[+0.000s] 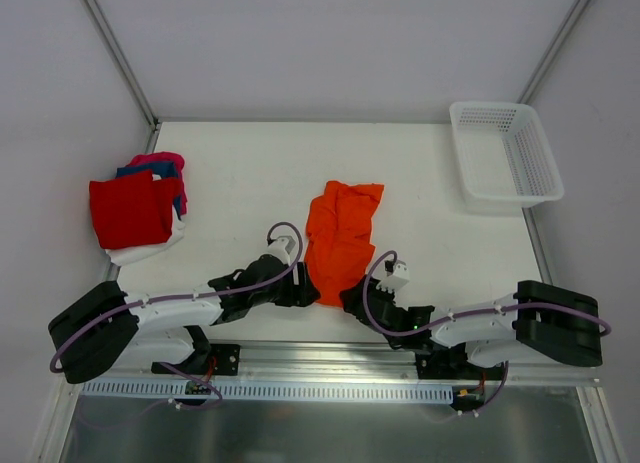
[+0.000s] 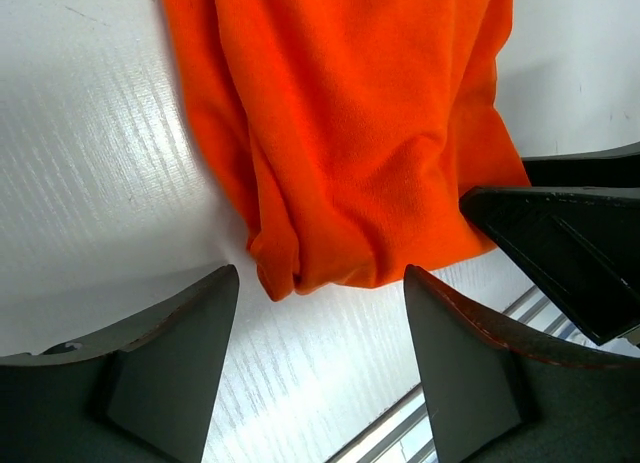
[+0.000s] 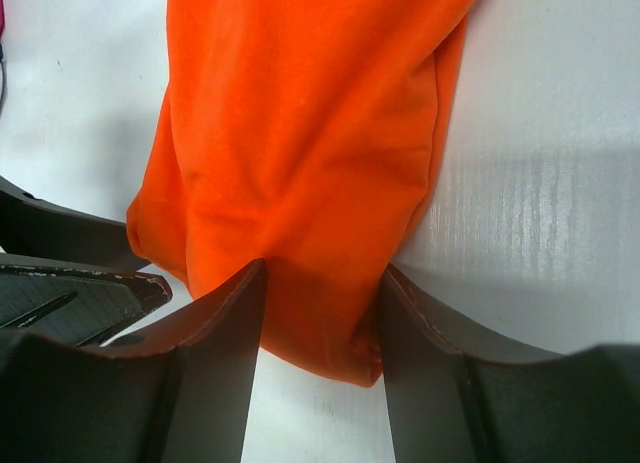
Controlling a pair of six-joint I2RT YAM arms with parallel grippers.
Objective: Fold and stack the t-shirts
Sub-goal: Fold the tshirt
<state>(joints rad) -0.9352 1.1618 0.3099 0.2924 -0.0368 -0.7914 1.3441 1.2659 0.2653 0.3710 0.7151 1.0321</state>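
A bright orange t-shirt lies crumpled lengthwise in the middle of the white table. Both grippers are at its near end. My left gripper is open, and the shirt's near left corner lies just beyond its fingertips. My right gripper is open with its fingers on either side of the shirt's near right corner. The cloth lies between them on the table. A stack at the left holds a red t-shirt on top, with magenta, blue and white shirts under it.
A white plastic mesh basket stands at the back right corner. The right gripper's dark finger shows in the left wrist view, and the left gripper's finger in the right wrist view. Metal rails edge the table.
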